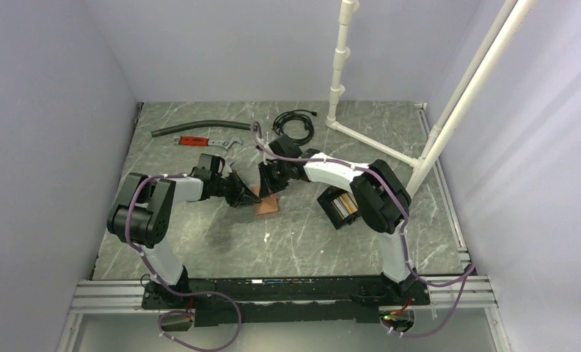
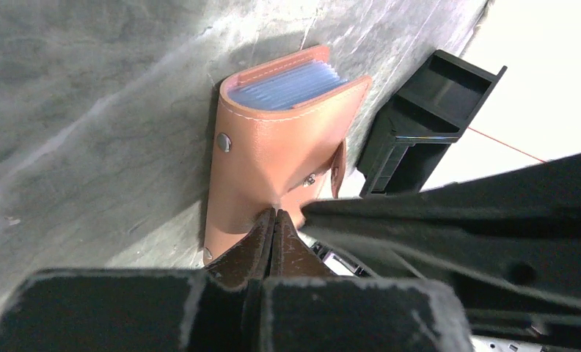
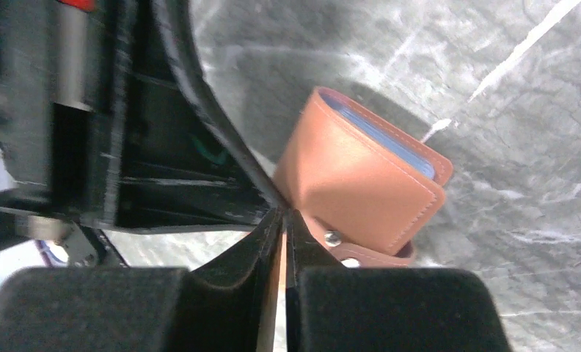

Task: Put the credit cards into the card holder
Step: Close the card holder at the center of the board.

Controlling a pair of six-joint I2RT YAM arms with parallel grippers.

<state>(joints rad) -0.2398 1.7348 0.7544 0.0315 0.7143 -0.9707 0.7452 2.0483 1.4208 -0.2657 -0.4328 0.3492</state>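
Note:
A small tan leather wallet point(image 1: 268, 207) stands on edge mid-table, with bluish card edges point(image 2: 284, 84) showing in its open top. My left gripper point(image 1: 242, 196) comes in from the left and is shut on the wallet's point(image 2: 265, 154) lower leather edge. Opposite it, my right gripper point(image 1: 271, 189) is just opening beside the wallet's point(image 3: 353, 183) near corner, with a thin tan strip seen through the narrow slit between its jaws. The black card holder point(image 1: 330, 207) lies to the right under the right forearm, with gold and brown credit cards point(image 1: 345, 206) inside. In the left wrist view the card holder point(image 2: 419, 125) lies just to the right of the wallet.
At the back of the table lie a black hose point(image 1: 199, 128), a red-handled wrench point(image 1: 199, 141) and a coiled black cable point(image 1: 295, 125). A white pipe frame point(image 1: 390, 150) stands at the back right. Grey walls enclose three sides.

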